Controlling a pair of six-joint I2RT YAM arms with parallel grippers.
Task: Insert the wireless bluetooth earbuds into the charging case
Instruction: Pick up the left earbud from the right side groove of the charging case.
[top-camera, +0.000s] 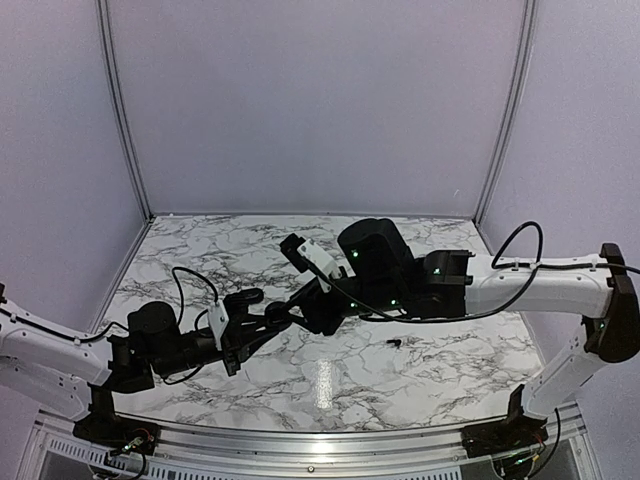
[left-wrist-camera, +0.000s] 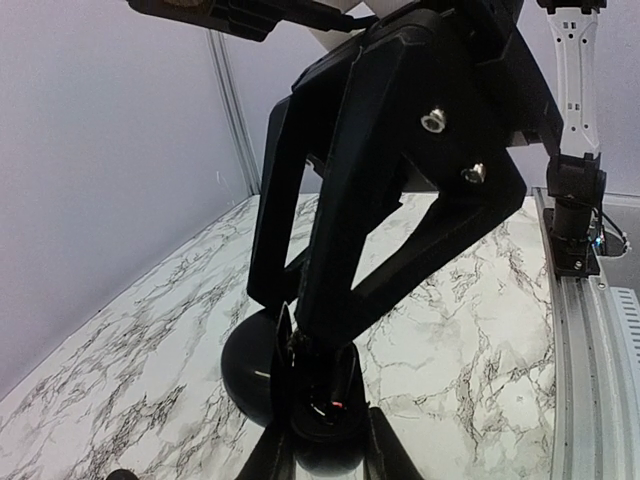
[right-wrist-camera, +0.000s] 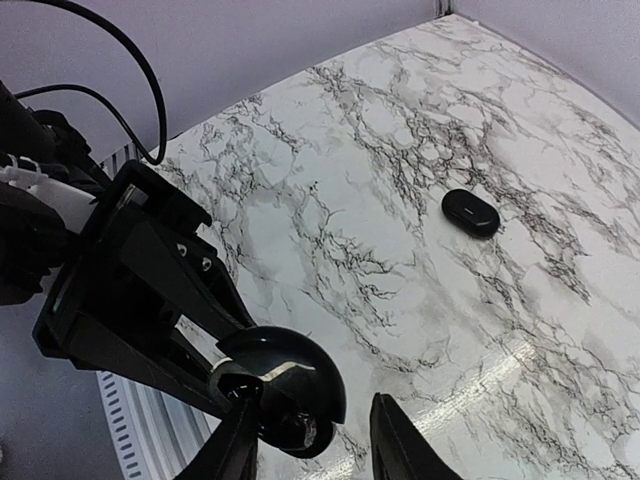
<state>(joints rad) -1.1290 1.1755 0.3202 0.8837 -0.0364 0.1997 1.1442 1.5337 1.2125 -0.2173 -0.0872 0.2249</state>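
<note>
- Spreading wide around the two arms, the marble desk (top-camera: 200, 250) is leaving bare room toward its far edge and both far corners. Pale walls (top-camera: 320, 100) are closing in its far, left and right edges.
- One earbud (right-wrist-camera: 470, 213) is showing, lying loose toward the near edge, right of the middle and well apart from both pincers.
- One charging case (right-wrist-camera: 290, 365) is held up above the desk's middle with its rounded lid standing open. Whether any buds are lying inside cannot be told.
- The left pincer (left-wrist-camera: 325, 445) is clamping shut on the case's base.
- The right pincer (right-wrist-camera: 318, 420) is hanging right at the case, its jaws standing partly apart with marble showing between them and gripping nothing that shows.
- Both arms are crowding over the case, and a black cable (top-camera: 190, 285) is looping above the left arm.
</note>
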